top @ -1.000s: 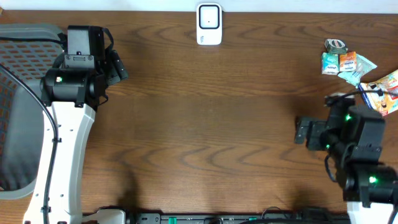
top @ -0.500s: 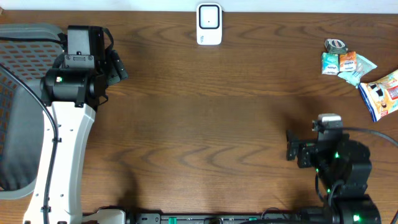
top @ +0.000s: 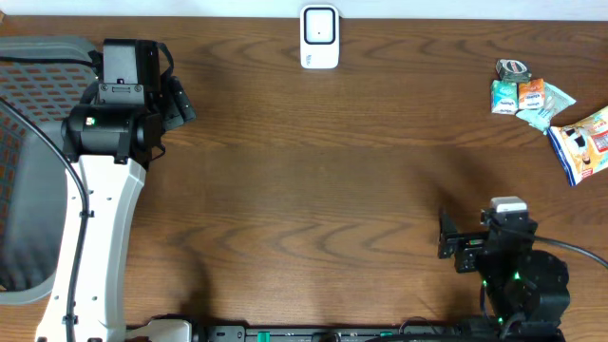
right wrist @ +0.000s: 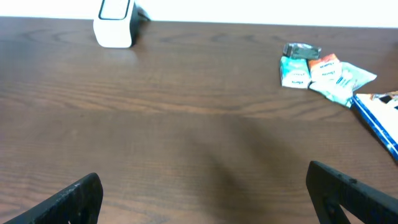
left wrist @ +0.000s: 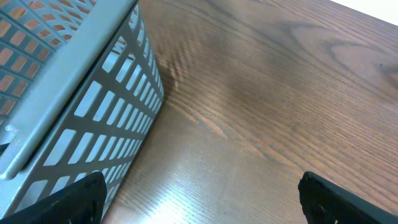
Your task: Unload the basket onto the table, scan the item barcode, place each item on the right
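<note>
1. Here, a dark wooden table [top: 313, 190]; a grey basket [top: 28, 190] stands at its left end.
2. The scanner [top: 319, 38] is at the far edge, the packets [top: 527, 95] in the far right corner.
3. The left gripper [left wrist: 199, 199] and the right gripper [right wrist: 208, 202] are both spread, holding nothing.

No text, brand, number or sign can be read in any view. Coloured print is seen on the small packets [top: 527, 97] at the far right of the tabletop [top: 313, 190], and on the blue-edged packet [top: 581, 142] beside them, but it is too small and blurred for any letter to be made out. On the face of the white scanner [top: 319, 36] at the far edge, only a dark outlined panel is seen, with no legible marking.
</note>
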### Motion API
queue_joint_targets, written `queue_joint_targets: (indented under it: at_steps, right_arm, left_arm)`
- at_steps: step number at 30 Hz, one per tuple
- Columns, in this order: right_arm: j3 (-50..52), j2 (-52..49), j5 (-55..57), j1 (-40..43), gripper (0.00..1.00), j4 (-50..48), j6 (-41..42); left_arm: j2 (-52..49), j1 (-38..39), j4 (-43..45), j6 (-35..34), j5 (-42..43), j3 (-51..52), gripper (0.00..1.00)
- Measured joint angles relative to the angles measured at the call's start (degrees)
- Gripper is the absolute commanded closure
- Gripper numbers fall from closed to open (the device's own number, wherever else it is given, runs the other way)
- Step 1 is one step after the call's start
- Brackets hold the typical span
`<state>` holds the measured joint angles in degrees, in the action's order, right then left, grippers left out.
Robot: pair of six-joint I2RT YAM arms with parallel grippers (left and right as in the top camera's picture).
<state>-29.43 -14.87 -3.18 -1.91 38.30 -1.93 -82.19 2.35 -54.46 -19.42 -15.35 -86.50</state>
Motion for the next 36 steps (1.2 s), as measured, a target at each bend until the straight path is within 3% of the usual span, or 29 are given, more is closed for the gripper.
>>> queue_joint_targets:
  at_steps: [25,36]
  right_arm:
    - [16.0,13.7,0.1,-1.1,0.01,-13.1,-0.4]
    - [17.6,14.0,0.1,-1.1,0.01,-16.8,-1.3]
  left_arm:
    - [0.0,0.0,0.0,0.0,0.0,0.0,0.02]
    - [0.0,0.0,0.0,0.0,0.0,0.0,0.02]
